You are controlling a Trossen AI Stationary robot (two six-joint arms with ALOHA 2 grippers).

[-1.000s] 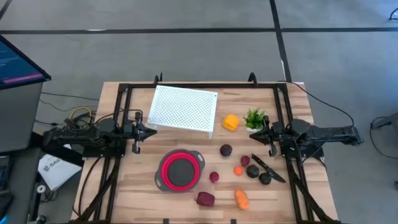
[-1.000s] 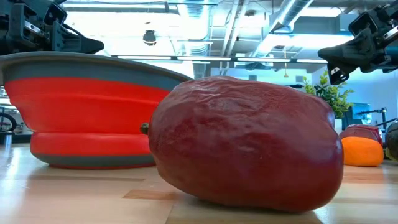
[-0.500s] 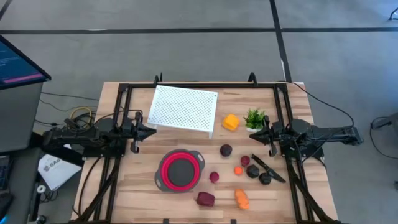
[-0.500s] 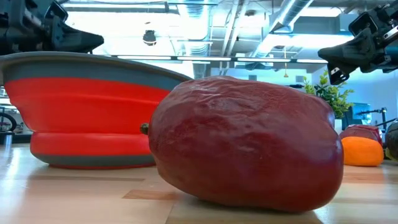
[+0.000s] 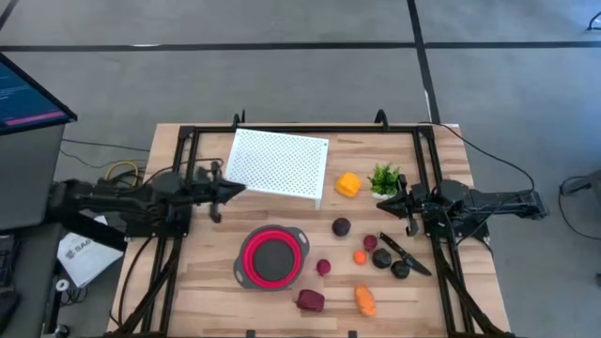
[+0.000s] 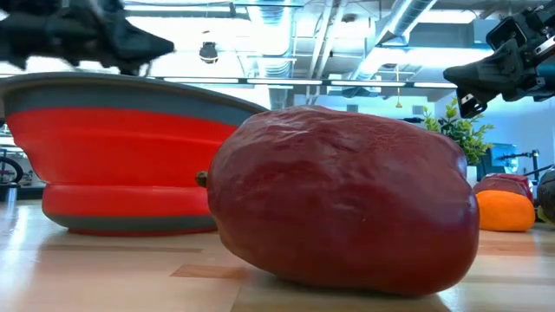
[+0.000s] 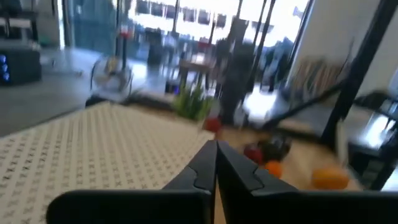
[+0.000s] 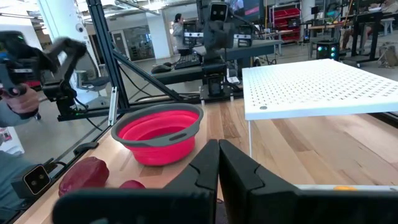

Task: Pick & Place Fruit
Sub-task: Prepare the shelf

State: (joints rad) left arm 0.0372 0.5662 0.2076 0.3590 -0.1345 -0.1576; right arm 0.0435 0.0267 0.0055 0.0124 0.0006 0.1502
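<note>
- Your left gripper hangs over the near edge of the white perforated rack, fingers pressed together and holding nothing; it is well apart from any fruit.
- Your right gripper waits beside the small green plant, fingers likewise closed and empty.
- The fruit lies loose on the worktop to the right of the red collapsible bowl: a yellow-orange piece by the rack, a dark purple one, small red pieces, two near-black ones beside the black-handled knife, an orange carrot-like piece and a maroon piece at the front.
- Judged from the low view, the maroon piece looks like light, hard, faintly glossy plastic — expect it to roll or squirt sideways.
- Take it across its narrower middle, fingers opened wide first — the round small ones want a centred pinch from straight above.
</note>
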